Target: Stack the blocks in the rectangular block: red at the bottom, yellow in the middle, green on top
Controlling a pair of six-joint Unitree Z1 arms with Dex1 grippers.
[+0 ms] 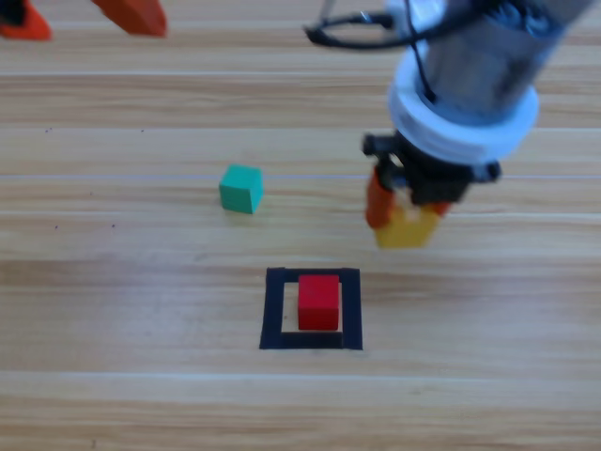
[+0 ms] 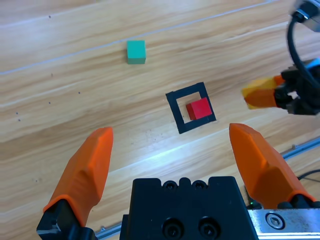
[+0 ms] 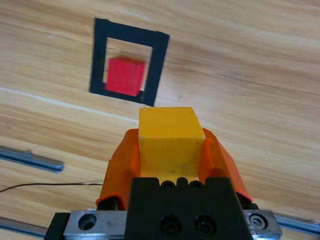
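The red cube (image 1: 318,302) sits inside the black tape rectangle (image 1: 275,310), also seen as the red cube (image 3: 126,76) in the rectangle (image 3: 159,65) from the right wrist. My right gripper (image 1: 406,218) is shut on the yellow cube (image 1: 409,228), held above the table, up and to the right of the rectangle; the yellow cube (image 3: 170,137) fills the gap between its jaws. The teal-green cube (image 1: 241,188) rests on the wood to the upper left of the rectangle. My left gripper (image 1: 84,19) waits open at the top left edge.
Only bare wooden planks (image 1: 113,301) surround the rectangle. The right arm's grey body (image 1: 479,66) hangs over the upper right part of the table.
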